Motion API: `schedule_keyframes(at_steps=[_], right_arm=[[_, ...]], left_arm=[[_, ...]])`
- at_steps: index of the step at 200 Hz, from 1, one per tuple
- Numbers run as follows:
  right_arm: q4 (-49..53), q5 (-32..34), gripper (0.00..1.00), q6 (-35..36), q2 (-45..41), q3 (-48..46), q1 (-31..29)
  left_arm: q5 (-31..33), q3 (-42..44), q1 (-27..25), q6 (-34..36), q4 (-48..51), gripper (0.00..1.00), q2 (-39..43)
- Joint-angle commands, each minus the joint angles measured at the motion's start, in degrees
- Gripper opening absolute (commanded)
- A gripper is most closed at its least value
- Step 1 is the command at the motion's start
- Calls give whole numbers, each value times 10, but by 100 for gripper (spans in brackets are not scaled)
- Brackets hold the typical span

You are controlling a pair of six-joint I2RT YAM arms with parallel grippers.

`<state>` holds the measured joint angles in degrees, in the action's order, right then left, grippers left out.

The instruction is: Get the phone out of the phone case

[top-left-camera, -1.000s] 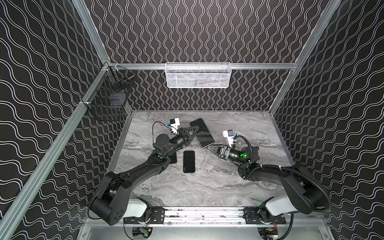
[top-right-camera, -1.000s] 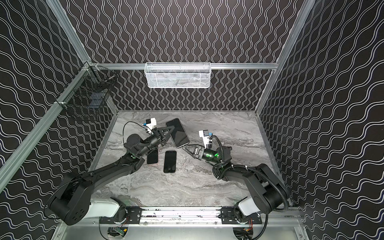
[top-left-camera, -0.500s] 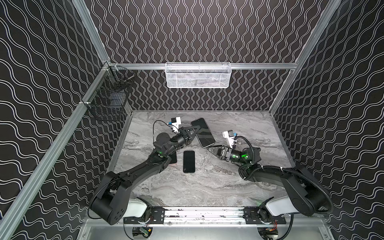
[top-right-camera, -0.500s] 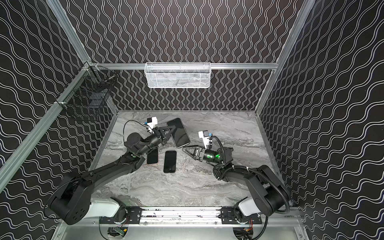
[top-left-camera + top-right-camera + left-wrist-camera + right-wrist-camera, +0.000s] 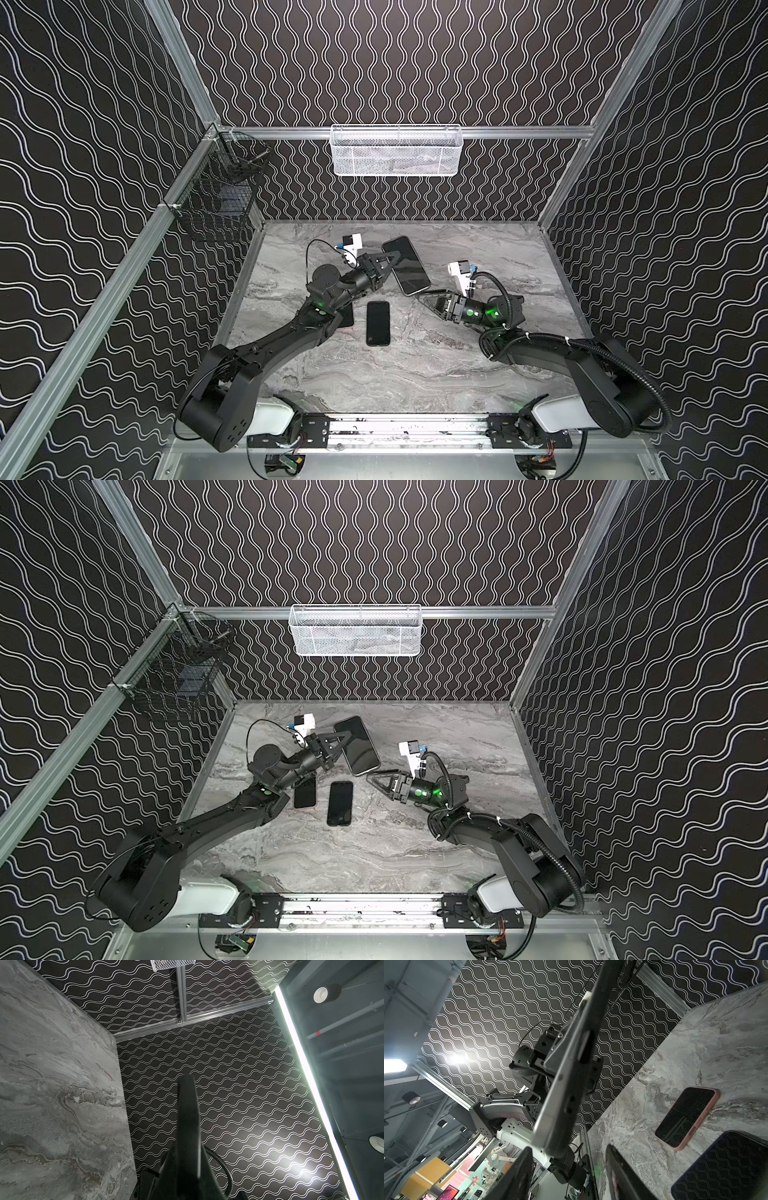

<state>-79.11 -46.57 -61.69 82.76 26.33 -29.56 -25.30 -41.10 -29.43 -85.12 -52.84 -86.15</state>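
L gripper (image 5: 390, 260) clamped shut on the side edge of the phone (image 5: 409, 270), held tilted above the table (image 5: 415, 365), w/ R gripper (image 5: 424, 300) part-open just beside its near corner; 2nd phone (image 5: 378, 323) lies flat.

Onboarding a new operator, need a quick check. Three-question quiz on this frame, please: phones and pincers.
1. True or false: the left pincer grips the raised phone.
2. How many phones lie flat on the table?
3. The right pincer is: A shut on the raised phone; B open near its lower end; C shut, holding nothing.
Key: 1 true. 2 two, the dark phone and the pink-cased phone. 3 B.
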Motion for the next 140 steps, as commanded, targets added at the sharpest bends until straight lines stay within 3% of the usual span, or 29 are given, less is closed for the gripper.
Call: schedule_keyframes(at_steps=[1, 140], right_arm=[[-25, 8, 57, -6, 8, 7, 0], [-33, -7, 57, -4, 3, 10, 5]], left_arm=[[2, -1, -2, 3, -26, 0, 5], [-1, 2, -3, -6, -50, 0, -16]])
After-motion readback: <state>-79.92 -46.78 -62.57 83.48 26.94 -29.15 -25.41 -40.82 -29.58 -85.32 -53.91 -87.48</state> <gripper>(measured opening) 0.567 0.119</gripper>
